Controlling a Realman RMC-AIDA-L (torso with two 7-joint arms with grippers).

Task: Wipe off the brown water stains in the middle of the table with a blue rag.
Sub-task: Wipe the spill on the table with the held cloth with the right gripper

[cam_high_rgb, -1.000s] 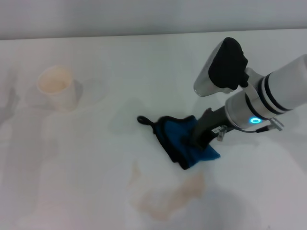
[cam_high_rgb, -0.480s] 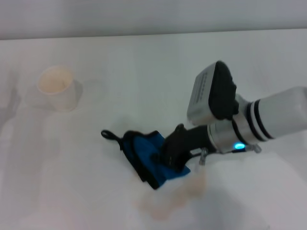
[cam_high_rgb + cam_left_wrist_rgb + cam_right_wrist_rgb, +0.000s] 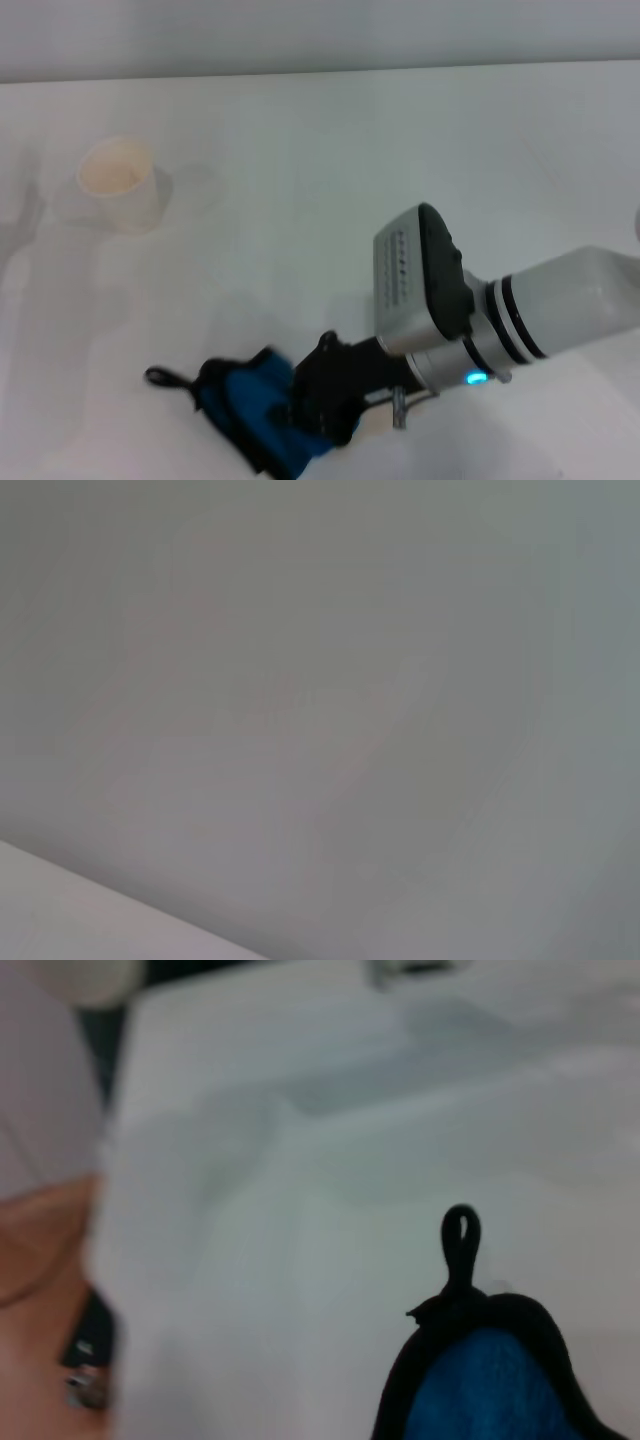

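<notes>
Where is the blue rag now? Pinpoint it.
Head view: the blue rag lies low and left of centre on the table, under the right gripper.

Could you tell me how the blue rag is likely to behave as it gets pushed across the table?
The blue rag looks soft and bunched under the right tool, but it will probably slide along and keep its shape. Its loop tab trails loosely and may flop around. On the smooth white table, it should glide easily.
</notes>
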